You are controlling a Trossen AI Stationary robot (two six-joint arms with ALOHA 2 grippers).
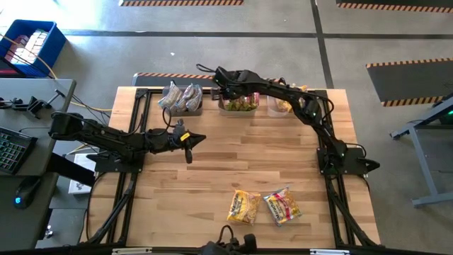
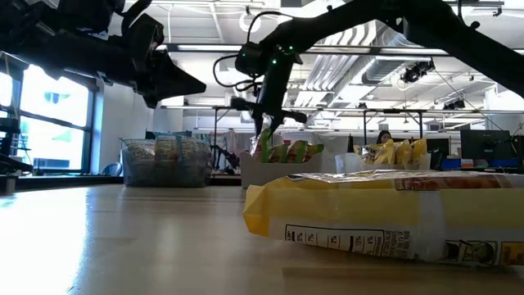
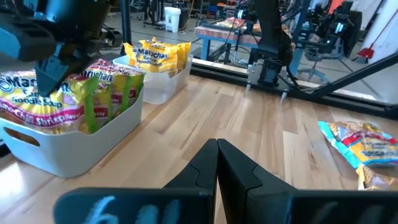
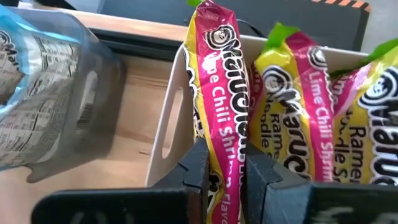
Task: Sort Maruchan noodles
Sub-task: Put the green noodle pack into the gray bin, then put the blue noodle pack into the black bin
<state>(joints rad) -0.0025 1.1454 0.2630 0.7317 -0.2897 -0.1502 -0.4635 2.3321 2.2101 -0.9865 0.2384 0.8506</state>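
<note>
A: Where is the right gripper [image 4: 225, 171]?
B: Over the middle bin [image 1: 238, 106] at the far edge of the surface [image 1: 233, 159]. Its fingers are clamped on an upright pink-and-yellow noodle packet [image 4: 221, 87], standing in that bin beside other lime chili packets [image 4: 311, 106].

A: And the left gripper [image 1: 190, 141]?
B: Fingers pressed together, holding nothing, above the left-centre of the surface.

A: The other noodles?
B: Silvery packets [image 1: 180, 96] fill the far-left bin, yellow ones [image 1: 284, 105] the far-right bin. Two packets [image 1: 263, 207] lie flat near the front edge, right of centre.
</note>
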